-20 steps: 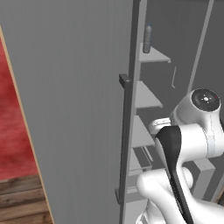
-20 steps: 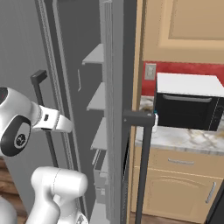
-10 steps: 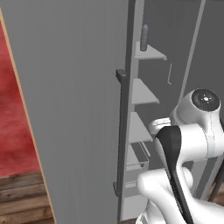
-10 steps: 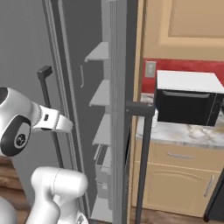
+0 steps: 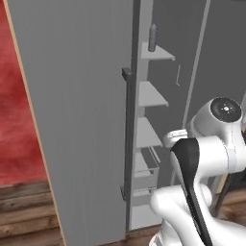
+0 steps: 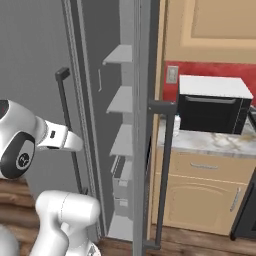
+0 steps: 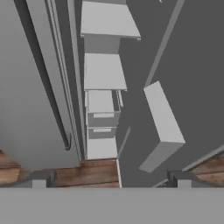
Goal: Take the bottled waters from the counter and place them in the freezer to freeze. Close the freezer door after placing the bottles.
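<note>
Before open freezer [image 7: 105, 70], gripper [image 7: 111, 178] spread wide, empty, touching nothing; smoky bottle [image 5: 153, 38] on top shelf.

From our left base view we look forward from behind the arm, close against the freezer door [image 5: 77, 120], peering past its edge at the grey shelves [image 5: 151, 96]. Our right base view faces the same shelves [image 6: 122, 100] from the other side, with the counter [image 6: 210, 142] and black oven [image 6: 212, 107] off to the right. Our hand view sits nearest, tipped down along the shelves [image 7: 103, 72] to the wood floor [image 7: 87, 173].
</note>
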You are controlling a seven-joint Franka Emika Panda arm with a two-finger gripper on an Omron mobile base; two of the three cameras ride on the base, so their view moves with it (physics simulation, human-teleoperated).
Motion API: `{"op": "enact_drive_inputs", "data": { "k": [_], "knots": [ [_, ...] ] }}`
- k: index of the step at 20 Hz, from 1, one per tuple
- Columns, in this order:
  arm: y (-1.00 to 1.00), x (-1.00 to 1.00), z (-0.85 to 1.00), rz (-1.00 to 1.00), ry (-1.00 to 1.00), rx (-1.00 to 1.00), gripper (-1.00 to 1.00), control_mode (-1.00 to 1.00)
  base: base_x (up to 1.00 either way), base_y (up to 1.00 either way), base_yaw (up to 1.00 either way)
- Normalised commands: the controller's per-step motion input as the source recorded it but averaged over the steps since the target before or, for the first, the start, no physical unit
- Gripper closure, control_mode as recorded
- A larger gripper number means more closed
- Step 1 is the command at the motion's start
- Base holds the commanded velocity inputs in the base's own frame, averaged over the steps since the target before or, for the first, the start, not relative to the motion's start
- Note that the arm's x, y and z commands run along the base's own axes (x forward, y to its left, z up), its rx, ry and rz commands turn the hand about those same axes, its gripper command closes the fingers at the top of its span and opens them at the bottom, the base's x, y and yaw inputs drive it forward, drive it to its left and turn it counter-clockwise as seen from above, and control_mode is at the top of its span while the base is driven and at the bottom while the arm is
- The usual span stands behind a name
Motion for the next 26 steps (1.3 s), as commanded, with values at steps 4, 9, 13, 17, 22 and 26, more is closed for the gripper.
{"op": "enact_drive_inputs", "data": {
  "k": [4, 9, 13, 17, 22, 26],
  "knots": [
    [0.0, 0.0, 0.0, 0.0, 0.0, 0.0, -1.0, 1.0, -0.48, 0.0, 0.0],
    [0.0, 0.0, 0.0, 0.0, 0.0, 0.0, -1.0, 1.0, -0.55, 0.0, 0.0],
    [0.0, 0.0, 0.0, 0.0, 0.0, 0.0, -1.0, 1.0, -0.46, 0.0, 0.0],
    [0.0, 0.0, 0.0, 0.0, 0.0, 0.0, -1.0, 1.0, -0.49, 0.0, 0.0],
    [0.0, 0.0, 0.0, 0.0, 0.0, 0.0, -1.0, 1.0, -0.54, 0.0, 0.0],
    [0.0, 0.0, 0.0, 0.0, 0.0, 0.0, -1.0, 1.0, -0.45, -0.03, 0.0]
  ]
}}
